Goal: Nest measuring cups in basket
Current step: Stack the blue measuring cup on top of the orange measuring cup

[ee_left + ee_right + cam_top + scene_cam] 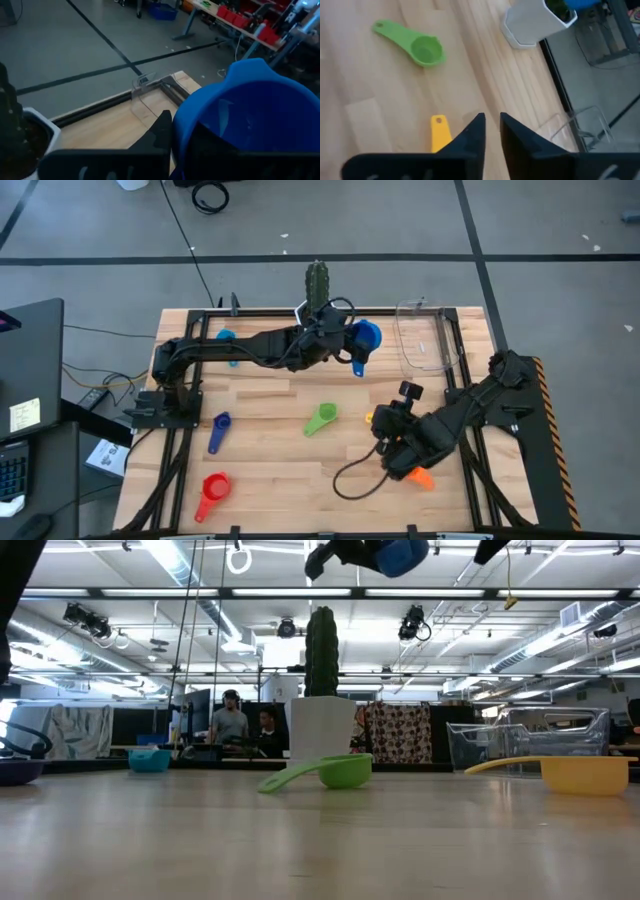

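Blue measuring cup [366, 337] sat clenched in the left gripper [352, 340], high beside the clear basket [425, 337]. It should be lowered flat inside. The right gripper's [490, 131] fingers were parted over the yellow cup [439, 132].

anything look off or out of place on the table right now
Nothing looks spilled or damaged. One oddity: a white faceted pot with a green cactus stands at the table's far edge, unrelated to the scattered cups. The left pincer holds the big blue plastic measuring cup aloft beside it.
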